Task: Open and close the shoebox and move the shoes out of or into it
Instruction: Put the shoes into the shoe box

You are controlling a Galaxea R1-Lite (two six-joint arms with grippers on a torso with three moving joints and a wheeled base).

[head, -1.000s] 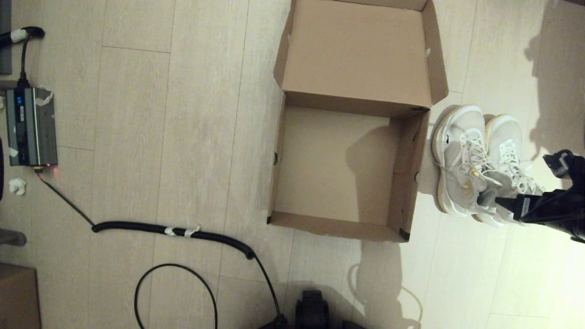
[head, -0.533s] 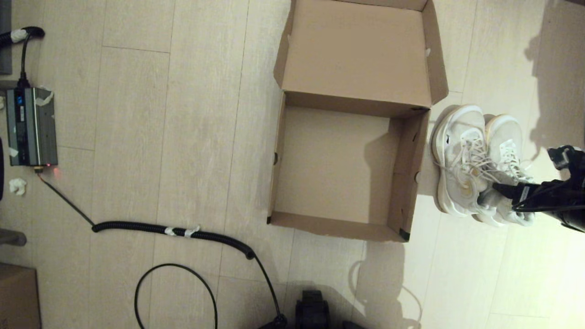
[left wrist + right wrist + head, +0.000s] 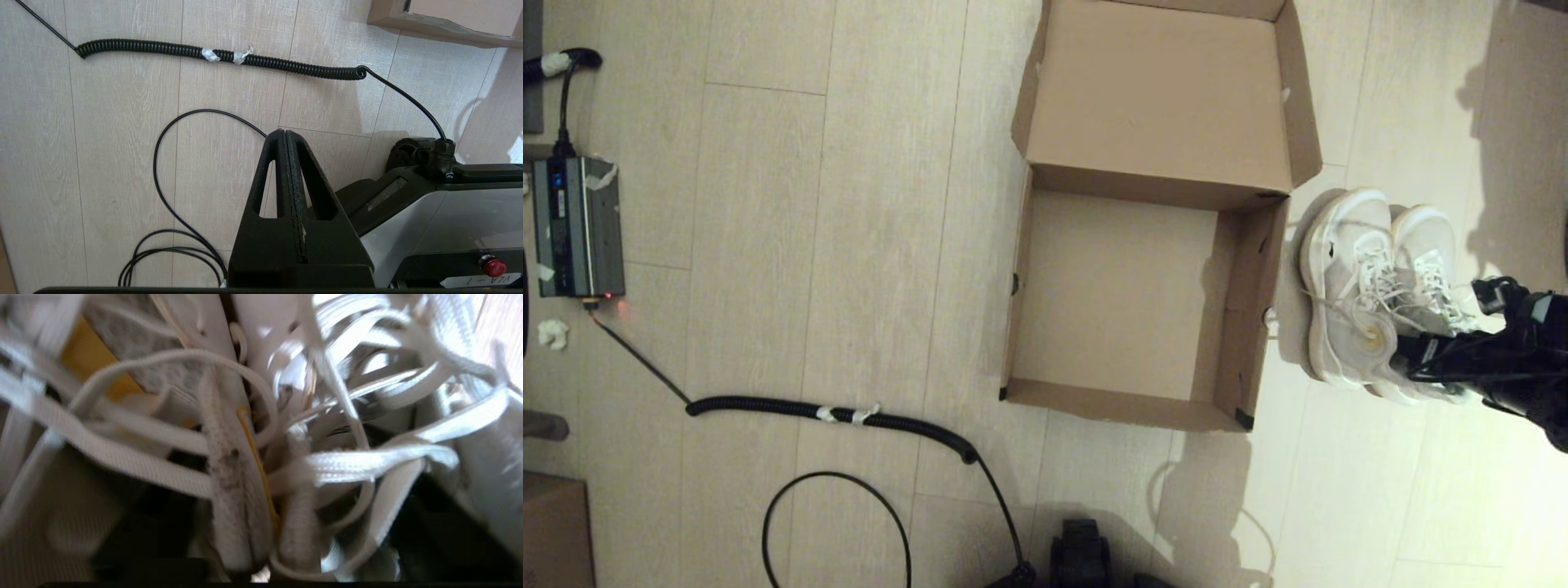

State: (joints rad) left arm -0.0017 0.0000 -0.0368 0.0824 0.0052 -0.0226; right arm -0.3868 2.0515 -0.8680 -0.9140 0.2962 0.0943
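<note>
The shoebox [image 3: 1252, 310] lies open and empty on the floor, its lid [image 3: 1160, 90] folded back on the far side. The shoes [image 3: 1347, 269] stand side by side on the floor just right of the box, toes pointing away from me. My right gripper [image 3: 1406, 356] is down at their openings, where the two inner collars meet. In the right wrist view the shoes [image 3: 229, 490] fill the picture with laces and two grey collars pressed together. My left gripper [image 3: 282, 133] is parked low over the floor near my base, shut and holding nothing.
A coiled black cable [image 3: 833, 412] and a thin cable loop [image 3: 837, 523] lie on the floor left of the box. A grey power unit [image 3: 578, 227] sits at far left, and a small brown box corner [image 3: 551, 531] at bottom left.
My right gripper has moved from just above the shoe openings down into them. The left shoe has tipped slightly; the box has not moved.
</note>
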